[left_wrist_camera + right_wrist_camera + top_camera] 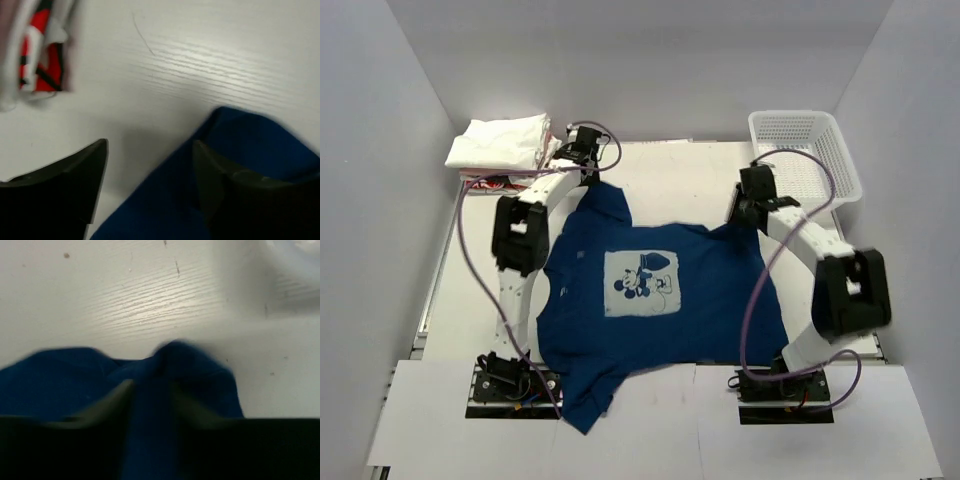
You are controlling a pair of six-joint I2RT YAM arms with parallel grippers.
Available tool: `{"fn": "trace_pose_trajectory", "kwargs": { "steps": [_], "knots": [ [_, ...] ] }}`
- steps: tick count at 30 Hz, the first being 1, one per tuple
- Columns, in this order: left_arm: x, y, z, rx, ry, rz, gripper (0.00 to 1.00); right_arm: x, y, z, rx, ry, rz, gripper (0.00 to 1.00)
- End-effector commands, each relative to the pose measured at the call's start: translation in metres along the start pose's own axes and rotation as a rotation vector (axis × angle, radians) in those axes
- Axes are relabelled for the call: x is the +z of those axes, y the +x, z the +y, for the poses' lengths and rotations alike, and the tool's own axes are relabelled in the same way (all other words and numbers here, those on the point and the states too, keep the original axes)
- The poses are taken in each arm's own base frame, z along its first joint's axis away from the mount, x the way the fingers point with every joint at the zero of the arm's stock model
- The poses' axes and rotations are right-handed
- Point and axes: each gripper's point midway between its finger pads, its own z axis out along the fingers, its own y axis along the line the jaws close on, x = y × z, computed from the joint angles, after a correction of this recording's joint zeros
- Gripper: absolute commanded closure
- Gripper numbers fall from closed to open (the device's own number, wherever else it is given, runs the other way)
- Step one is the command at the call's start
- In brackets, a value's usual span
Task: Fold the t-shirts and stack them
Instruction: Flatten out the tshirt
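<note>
1. Across the white wood-grain table (670,170), which is closed in by plain white walls (640,60) on the left, far and right sides, a navy t-shirt (720,290) lies spread out. Its pale cartoon print faces up, and it covers most of the middle.
2. At the far-left corner the folded white t-shirts (500,142) sit stacked on a red-printed t-shirt (42,55). A white mesh basket (850,165) stands at the far-right corner.
3. The left jaws hang at the far-left corner of the navy t-shirt, just beside the stack, and they stand open. One of their fingers (65,185) is over bare table and the other is above the blue cloth. The edge of the cloth runs into the gap between them.
4. The right jaws are at the shirt's far-right corner, near the basket, with only a narrow gap between them. A raised ridge of blue cloth stands between their fingers (195,410). The view is blurred, so I cannot tell whether they pinch it.
5. The shirt's near-left corner hangs past the table's near edge, between the two arm bases.
6. The left arm (520,240) arches along the shirt's left side, and the right arm (840,290) bends around its right side.
7. Bare table shows beyond the shirt, between the stack and the basket, and in a strip along the left wall.
</note>
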Motion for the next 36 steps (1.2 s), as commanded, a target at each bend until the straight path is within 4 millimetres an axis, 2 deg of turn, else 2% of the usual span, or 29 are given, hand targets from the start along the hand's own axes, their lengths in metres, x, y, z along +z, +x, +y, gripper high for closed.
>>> {"fn": "trace_pose_trajectory", "kwargs": {
  "steps": [1, 2, 3, 6, 7, 8, 9, 12, 15, 16, 18, 20, 22, 26, 27, 28, 29, 30, 31, 32, 33, 35, 36],
  "knots": [
    [-0.034, -0.057, -0.002, -0.061, 0.03, -0.044, 0.2, 0.008, -0.052, 0.027, -0.038, -0.082, -0.11, 0.23],
    [-0.034, -0.06, -0.002, -0.057, 0.033, -0.055, 0.0, 0.008, -0.053, 0.031, -0.061, -0.093, -0.111, 0.1],
    [-0.035, -0.06, -0.001, -0.053, 0.036, -0.064, 0.0, 0.007, -0.051, 0.037, -0.068, -0.129, -0.11, 0.1],
    [-0.058, -0.064, -0.007, -0.073, 0.147, -0.114, 0.0, 0.001, -0.045, 0.042, -0.072, -0.178, -0.112, 0.1],
    [-0.056, -0.039, -0.004, -0.055, 0.152, -0.074, 0.0, 0.0, -0.039, 0.041, -0.077, -0.179, -0.097, 0.1],
    [-0.078, -0.057, -0.001, -0.087, 0.192, -0.141, 0.0, 0.0, -0.029, 0.042, -0.075, -0.188, -0.08, 0.1],
    [-0.075, -0.037, 0.003, -0.077, 0.186, -0.12, 0.0, -0.004, -0.023, 0.04, -0.069, -0.202, -0.069, 0.1],
    [-0.088, -0.016, 0.007, -0.075, 0.199, -0.096, 0.0, -0.007, -0.006, 0.043, -0.078, -0.238, -0.038, 0.1],
    [-0.094, 0.022, 0.01, -0.101, 0.221, 0.001, 0.0, -0.006, 0.016, 0.044, -0.093, -0.258, 0.013, 0.1],
    [-0.092, 0.043, 0.012, -0.093, 0.217, 0.045, 0.0, -0.004, 0.023, 0.043, -0.091, -0.258, 0.03, 0.1],
    [-0.095, 0.059, 0.007, -0.087, 0.268, 0.079, 0.0, -0.002, 0.037, 0.046, -0.101, -0.266, 0.06, 0.1],
    [-0.097, 0.084, -0.001, -0.074, 0.334, 0.143, 0.0, 0.004, 0.052, 0.044, -0.112, -0.251, 0.096, 0.1],
    [-0.096, 0.101, -0.008, -0.079, 0.382, 0.178, 0.0, 0.01, 0.06, 0.043, -0.105, -0.233, 0.116, 0.1],
    [-0.075, 0.129, -0.013, -0.063, 0.37, 0.235, 0.0, 0.032, 0.083, 0.036, -0.111, -0.171, 0.186, 0.1],
    [-0.071, 0.125, -0.017, -0.062, 0.368, 0.239, 0.0, 0.035, 0.08, 0.036, -0.107, -0.163, 0.185, 0.1],
    [-0.066, 0.132, -0.015, -0.051, 0.344, 0.268, 0.0, 0.038, 0.083, 0.035, -0.108, -0.151, 0.2, 0.1],
    [-0.052, 0.146, -0.014, -0.035, 0.309, 0.308, 0.0, 0.04, 0.081, 0.037, -0.103, -0.147, 0.202, 0.1],
    [-0.047, 0.141, -0.019, -0.035, 0.31, 0.307, 0.0, 0.049, 0.085, 0.034, -0.104, -0.116, 0.217, 0.1],
    [-0.042, 0.145, -0.02, -0.028, 0.301, 0.329, 0.0, 0.053, 0.082, 0.035, -0.101, -0.11, 0.213, 0.1],
    [-0.026, 0.16, -0.017, -0.034, 0.273, 0.376, 0.0, 0.058, 0.084, 0.031, -0.098, -0.091, 0.224, 0.1],
    [-0.016, 0.152, -0.022, -0.045, 0.264, 0.36, 0.0, 0.064, 0.082, 0.033, -0.103, -0.086, 0.221, 0.1],
    [0.002, 0.155, -0.015, -0.06, 0.216, 0.383, 0.0, 0.073, 0.075, 0.033, -0.106, -0.058, 0.212, 0.1],
    [0.023, 0.149, -0.015, -0.063, 0.18, 0.374, 0.0, 0.08, 0.075, 0.032, -0.109, -0.044, 0.216, 0.1]
  ]
}}
